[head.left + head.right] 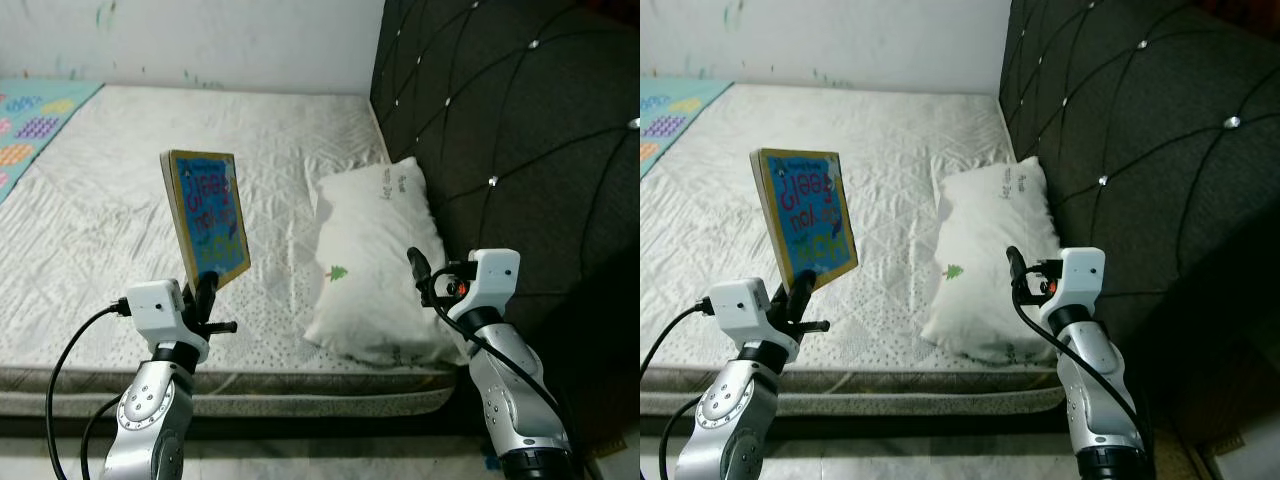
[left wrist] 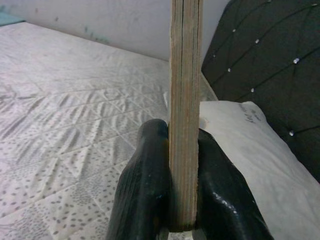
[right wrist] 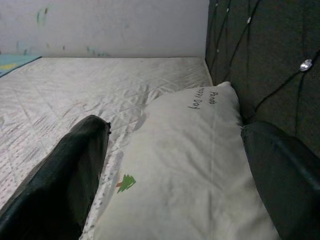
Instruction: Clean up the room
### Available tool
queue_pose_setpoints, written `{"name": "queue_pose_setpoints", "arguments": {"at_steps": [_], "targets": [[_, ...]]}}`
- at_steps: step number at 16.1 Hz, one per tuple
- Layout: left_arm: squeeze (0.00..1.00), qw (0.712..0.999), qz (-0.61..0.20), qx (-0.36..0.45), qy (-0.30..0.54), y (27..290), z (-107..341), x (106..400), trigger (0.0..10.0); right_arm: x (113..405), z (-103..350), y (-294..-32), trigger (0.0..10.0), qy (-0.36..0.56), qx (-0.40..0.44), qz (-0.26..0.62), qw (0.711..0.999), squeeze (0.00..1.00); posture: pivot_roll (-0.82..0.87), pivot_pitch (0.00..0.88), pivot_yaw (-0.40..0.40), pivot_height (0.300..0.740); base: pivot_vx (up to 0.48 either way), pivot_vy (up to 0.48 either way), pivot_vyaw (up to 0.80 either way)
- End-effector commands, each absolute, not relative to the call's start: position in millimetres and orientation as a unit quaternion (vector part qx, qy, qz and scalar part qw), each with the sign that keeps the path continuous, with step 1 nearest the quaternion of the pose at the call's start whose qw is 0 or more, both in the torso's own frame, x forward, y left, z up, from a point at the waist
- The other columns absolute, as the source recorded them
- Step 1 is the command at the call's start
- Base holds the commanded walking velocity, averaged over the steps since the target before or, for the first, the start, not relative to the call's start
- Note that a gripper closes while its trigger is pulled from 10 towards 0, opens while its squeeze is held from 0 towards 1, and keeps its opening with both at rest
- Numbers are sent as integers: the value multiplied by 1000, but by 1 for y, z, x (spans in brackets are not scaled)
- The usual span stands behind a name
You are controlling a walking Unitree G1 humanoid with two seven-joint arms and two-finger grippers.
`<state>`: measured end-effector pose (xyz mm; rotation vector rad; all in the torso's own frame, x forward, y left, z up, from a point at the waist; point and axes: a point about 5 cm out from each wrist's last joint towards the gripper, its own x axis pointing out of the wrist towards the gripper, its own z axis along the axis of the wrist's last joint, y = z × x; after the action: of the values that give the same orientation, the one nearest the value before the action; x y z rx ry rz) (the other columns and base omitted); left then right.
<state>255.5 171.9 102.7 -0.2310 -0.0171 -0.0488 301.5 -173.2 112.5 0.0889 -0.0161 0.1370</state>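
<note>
Quilted white mattress (image 1: pixel 120 180) takes up most of what I see, bare of sheets, with a dark tufted headboard (image 1: pixel 500 130) along its right side. A play mat (image 1: pixel 30 120) with coloured patches shows at the far left edge.

White pillow (image 1: pixel 375 260) lies at the mattress's near right corner, against the headboard. It bears a small green tree print and some lettering. I judge it soft, light and bulky; it will sag if pinched at one edge, so a deep bite across a corner or a short end looks best.

Board book (image 1: pixel 208 215) stands upright in the air above the near edge of the mattress, left of the pillow. The cover is blue with red lettering and a yellow border. The left wrist view shows its thick edge of layered stiff pages. I judge it rigid and fairly light, not fragile. The glossy cover may slip, though, so a firm squeeze low on the edge suits it.

Left gripper (image 2: pixel 182 200) is clamped on the book's bottom edge, one black finger on each face.

Right gripper (image 3: pixel 175 170) hovers just short of the pillow's near end, its fingers spread wide and holding nothing.
</note>
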Motion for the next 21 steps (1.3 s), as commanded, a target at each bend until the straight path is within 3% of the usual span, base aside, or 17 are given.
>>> {"name": "queue_pose_setpoints", "arguments": {"at_steps": [1, 8, 21], "targets": [[0, 993, -21, -109, -33, 176, 112, 257, 10000, 303, 115, -171, 10000, -14, 44, 71, 996, 0, -10, 86, -44, 740, 0, 0, 0], [0, 991, -55, -112, -48, 170, 116, 255, 10000, 304, 116, -172, 10000, -15, 46, 70, 996, 0, -12, 87, -45, 740, 0, 0, -296], [0, 990, -65, -114, -50, 167, 116, 253, 10000, 303, 115, -171, 10000, -13, 42, 73, 996, 0, -11, 92, -46, 740, 292, 0, 0]]}}
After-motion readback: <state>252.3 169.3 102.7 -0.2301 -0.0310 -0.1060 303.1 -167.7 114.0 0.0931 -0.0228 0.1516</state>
